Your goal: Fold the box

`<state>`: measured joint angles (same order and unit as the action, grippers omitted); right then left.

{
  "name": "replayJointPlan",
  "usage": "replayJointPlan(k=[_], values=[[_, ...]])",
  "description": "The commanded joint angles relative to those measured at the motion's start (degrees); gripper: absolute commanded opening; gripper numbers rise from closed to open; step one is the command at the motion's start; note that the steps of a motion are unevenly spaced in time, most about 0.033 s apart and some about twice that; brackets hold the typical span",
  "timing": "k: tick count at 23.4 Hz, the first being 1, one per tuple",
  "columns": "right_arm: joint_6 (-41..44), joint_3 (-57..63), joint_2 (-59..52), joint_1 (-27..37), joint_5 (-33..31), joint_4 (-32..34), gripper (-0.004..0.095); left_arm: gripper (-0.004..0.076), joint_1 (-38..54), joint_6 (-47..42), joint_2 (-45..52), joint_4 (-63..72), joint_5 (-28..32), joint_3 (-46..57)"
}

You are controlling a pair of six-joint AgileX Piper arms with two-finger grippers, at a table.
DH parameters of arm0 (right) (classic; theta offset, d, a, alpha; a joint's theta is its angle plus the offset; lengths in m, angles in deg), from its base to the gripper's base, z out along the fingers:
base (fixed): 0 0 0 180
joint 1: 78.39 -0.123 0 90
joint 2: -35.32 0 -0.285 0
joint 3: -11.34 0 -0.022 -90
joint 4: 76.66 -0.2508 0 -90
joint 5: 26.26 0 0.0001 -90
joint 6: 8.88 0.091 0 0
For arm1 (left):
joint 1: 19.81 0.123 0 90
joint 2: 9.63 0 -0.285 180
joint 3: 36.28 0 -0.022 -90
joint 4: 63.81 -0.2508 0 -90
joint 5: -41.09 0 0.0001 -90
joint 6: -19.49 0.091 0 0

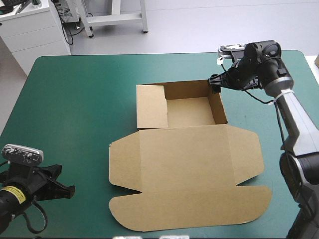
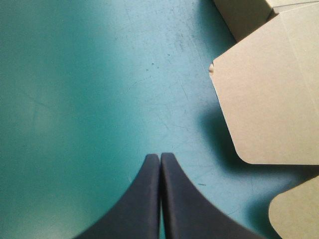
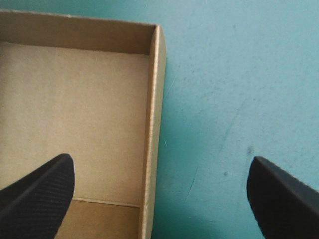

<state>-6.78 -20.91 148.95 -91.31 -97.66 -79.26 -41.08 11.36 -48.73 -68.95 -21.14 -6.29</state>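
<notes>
Box (image 1: pixel 189 174) set as open tray, lid flat on near side. Right gripper (image 3: pixel 159 174): fingers held wide, tray wall at far right corner between. Left gripper (image 2: pixel 160 155): fingers pressed together, table (image 1: pixel 75 99) near left.

The box (image 2: pixel 269 109) runs off the left wrist view, at about 2 o'clock from the left gripper (image 2: pixel 160 157). In the high view a flap (image 1: pixel 151 107) covers the 9 o'clock side of the box floor. The right wrist view shows two corners of the box.

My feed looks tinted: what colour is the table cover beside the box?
The cover is plain teal-green, with no pattern. It shows best in the high view.
</notes>
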Motion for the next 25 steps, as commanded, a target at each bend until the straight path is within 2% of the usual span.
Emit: replayJointPlan(k=[1,13,20,21,22,23,25], values=[[-1.2,-0.5,0.3,0.0,0.6,-2.7,0.0860,-0.0032,-0.1,-0.7,-0.4,0.1,3.0,-1.4],[-1.6,-0.1,8.2,0.0,-0.1,-5.2,0.0860,-0.0032,-0.1,-0.7,-0.4,0.1,3.2,-1.4],[-2.1,0.0,9.0,-0.6,-0.1,-5.0,0.0847,-0.0032,-0.1,-0.8,-0.4,0.1,3.4,-1.4],[-2.1,0.0,9.0,-0.9,-0.1,-4.9,0.0787,-0.0032,-0.1,-0.9,-0.4,0.1,3.4,-1.4],[-2.1,0.0,9.0,-1.1,-0.1,-4.7,0.0678,-0.0032,-0.1,-0.9,-0.4,0.1,3.4,-1.4],[-2.1,0.0,9.0,-1.1,-0.1,-4.6,0.0529,-0.0032,-0.1,-0.9,-0.4,0.1,3.4,-1.4],[-2.1,0.0,8.8,-1.1,-0.2,-3.1,0.0108,-0.0032,-0.1,-0.9,-0.4,0.1,3.4,-1.4]])
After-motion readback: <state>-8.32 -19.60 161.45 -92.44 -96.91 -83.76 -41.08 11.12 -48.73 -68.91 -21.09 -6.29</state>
